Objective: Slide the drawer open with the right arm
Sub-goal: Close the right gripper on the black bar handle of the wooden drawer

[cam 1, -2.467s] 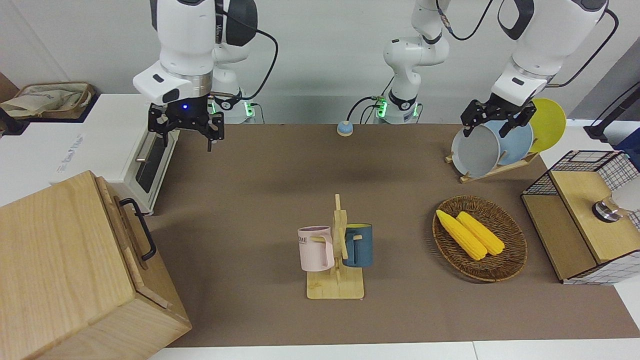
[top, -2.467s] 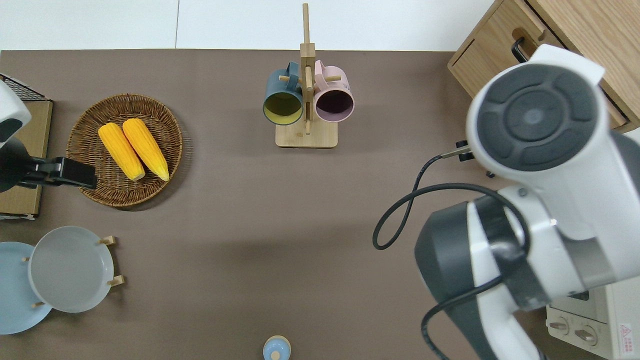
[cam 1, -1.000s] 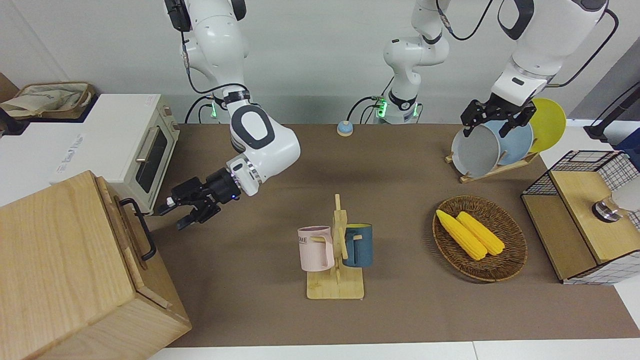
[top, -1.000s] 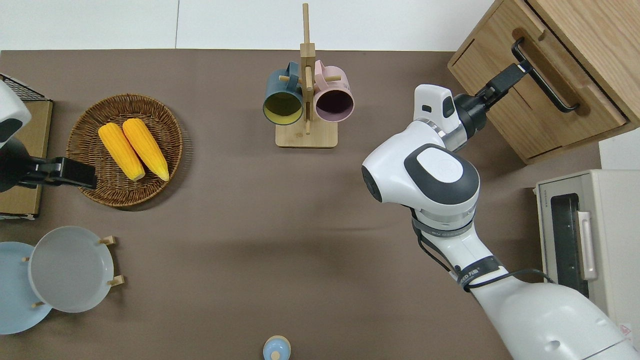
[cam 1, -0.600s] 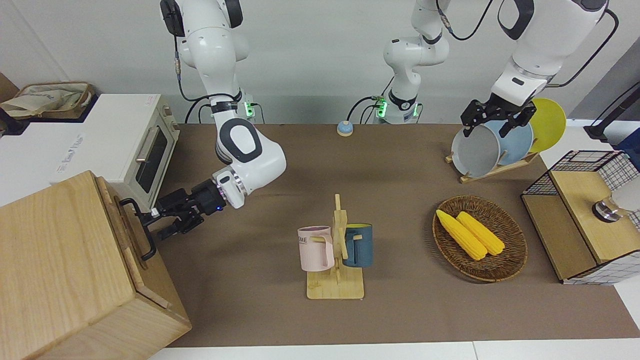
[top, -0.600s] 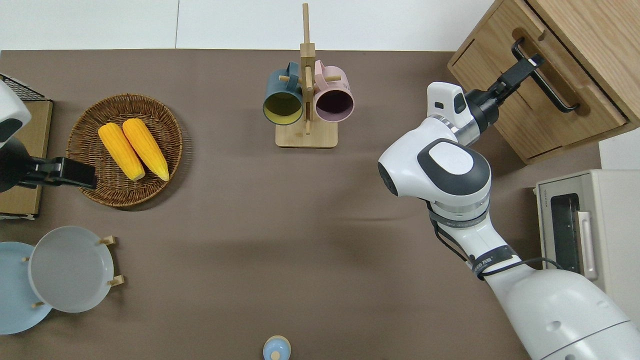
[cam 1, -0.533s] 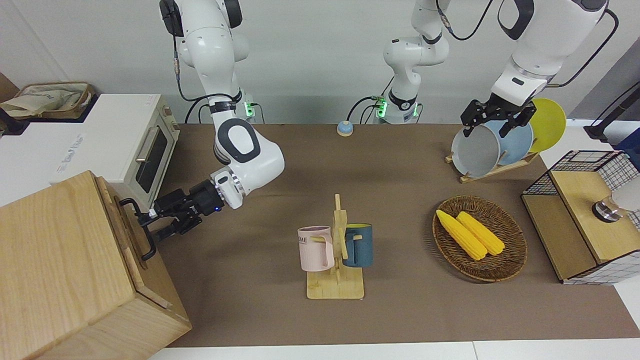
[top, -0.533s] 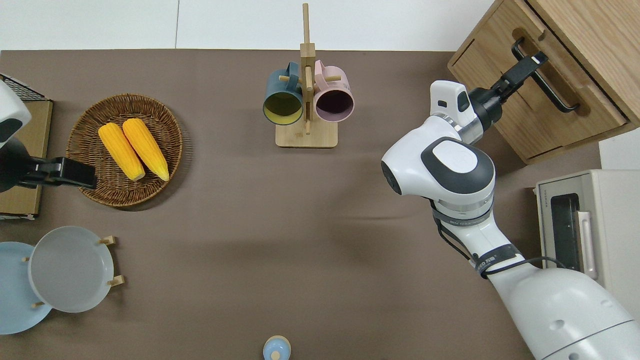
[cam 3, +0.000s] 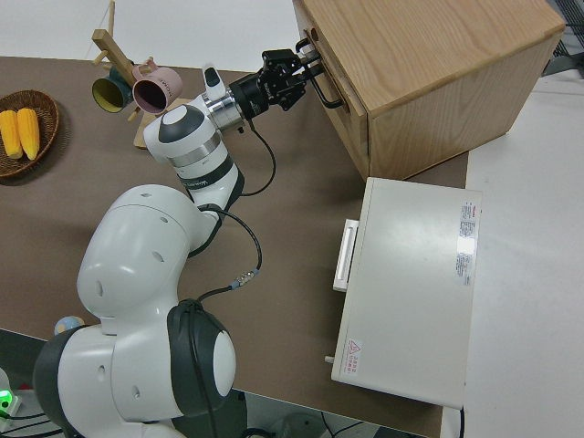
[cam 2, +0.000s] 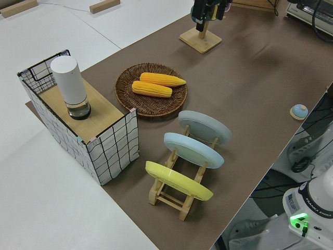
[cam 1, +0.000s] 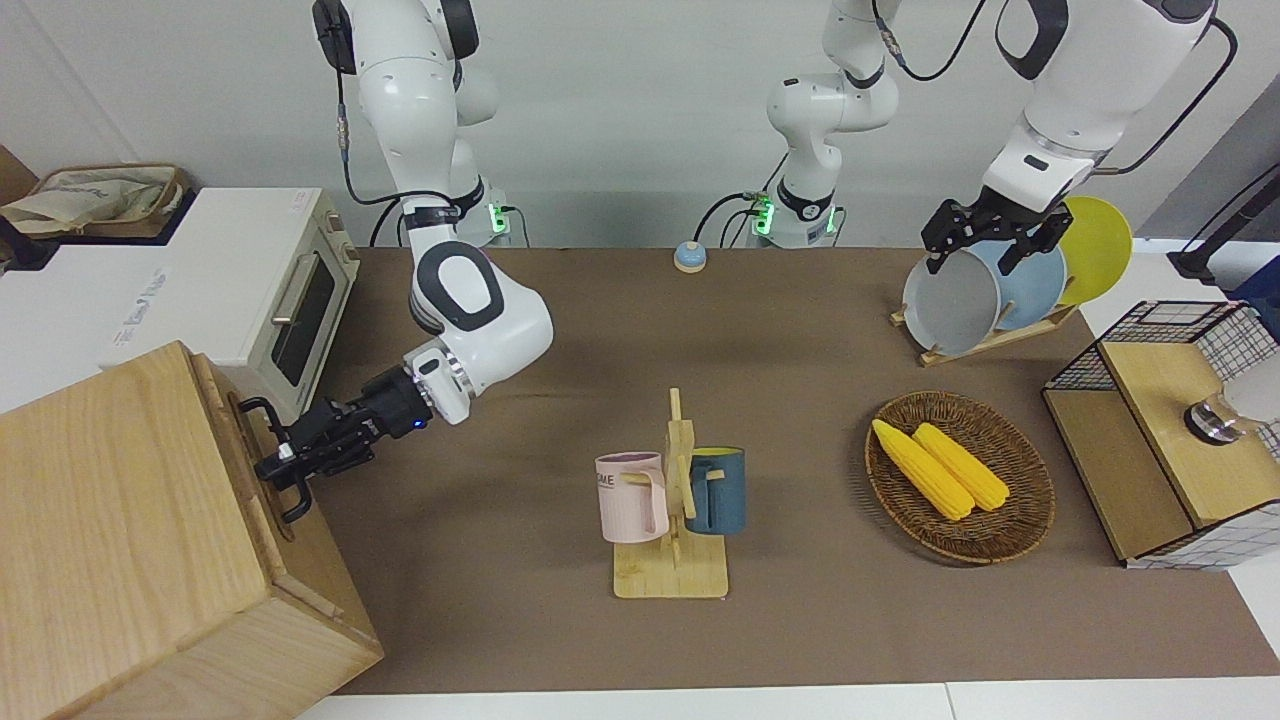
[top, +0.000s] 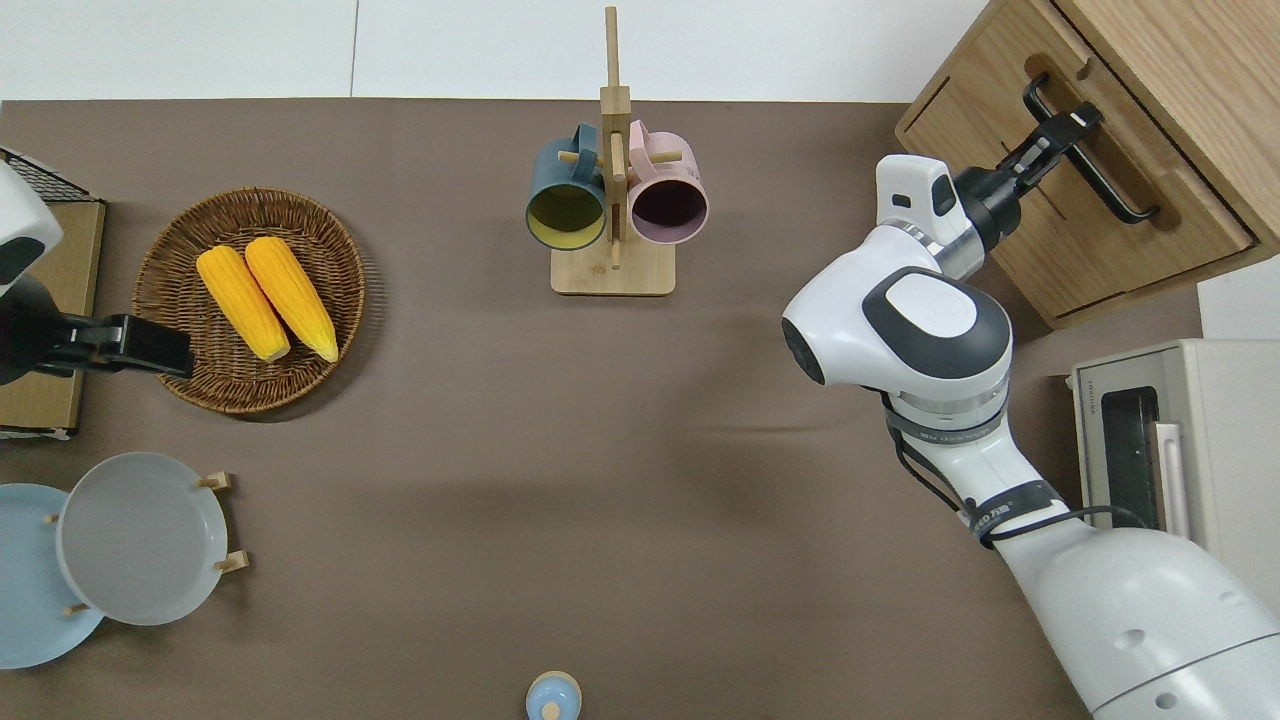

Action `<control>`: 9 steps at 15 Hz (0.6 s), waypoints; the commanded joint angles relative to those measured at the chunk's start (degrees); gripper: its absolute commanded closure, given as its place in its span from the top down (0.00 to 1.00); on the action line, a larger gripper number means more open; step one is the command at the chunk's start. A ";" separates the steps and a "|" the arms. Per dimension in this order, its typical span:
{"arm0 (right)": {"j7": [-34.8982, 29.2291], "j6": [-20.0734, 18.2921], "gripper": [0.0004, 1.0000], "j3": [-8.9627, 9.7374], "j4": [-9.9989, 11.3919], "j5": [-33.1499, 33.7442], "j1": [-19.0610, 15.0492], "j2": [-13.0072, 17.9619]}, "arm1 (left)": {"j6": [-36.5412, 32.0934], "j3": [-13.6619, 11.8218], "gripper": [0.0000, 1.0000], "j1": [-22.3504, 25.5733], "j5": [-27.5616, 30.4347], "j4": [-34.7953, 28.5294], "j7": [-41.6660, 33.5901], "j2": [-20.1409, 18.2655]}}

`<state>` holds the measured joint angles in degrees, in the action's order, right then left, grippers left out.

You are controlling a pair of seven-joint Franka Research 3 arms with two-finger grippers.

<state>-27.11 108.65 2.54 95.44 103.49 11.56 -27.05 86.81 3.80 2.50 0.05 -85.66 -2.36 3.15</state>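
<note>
bright, even overhead light | soft shadows — sharp, no glare

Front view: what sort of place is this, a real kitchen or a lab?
Most likely a robot lab staged as a kitchen: two arms bolted at a brown-covered table set with a toaster oven, a plate rack and a basket of corn.

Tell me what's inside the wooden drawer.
Nothing inside shows: the drawer is shut, only its front and black handle visible, with the right gripper at the handle. The left arm is parked.
</note>
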 commanded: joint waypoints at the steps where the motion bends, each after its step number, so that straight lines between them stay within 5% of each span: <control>1: 1.44 0.95 0.00 0.53 -1.31 1.89 -1.11 -0.81 | -1.03 -0.02 0.99 -0.39 -1.02 0.49 0.60 -0.16; 5: 1.36 0.95 0.06 0.53 -1.31 1.80 -0.84 -0.81 | -1.03 -0.02 0.99 -0.39 -1.02 0.58 0.60 -0.25; 6: 1.36 1.03 0.35 0.53 -1.31 1.71 -1.10 -0.81 | -1.03 -0.02 0.99 -0.39 -1.02 0.58 0.60 -0.25; 9: 1.01 1.03 0.23 0.62 -1.31 1.45 -0.93 -0.81 | -1.03 -0.02 0.99 -0.39 -1.02 0.49 0.60 -0.25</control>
<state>-27.07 108.64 2.67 95.44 103.49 11.59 -27.05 86.81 3.80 2.50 0.05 -85.66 -2.36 3.15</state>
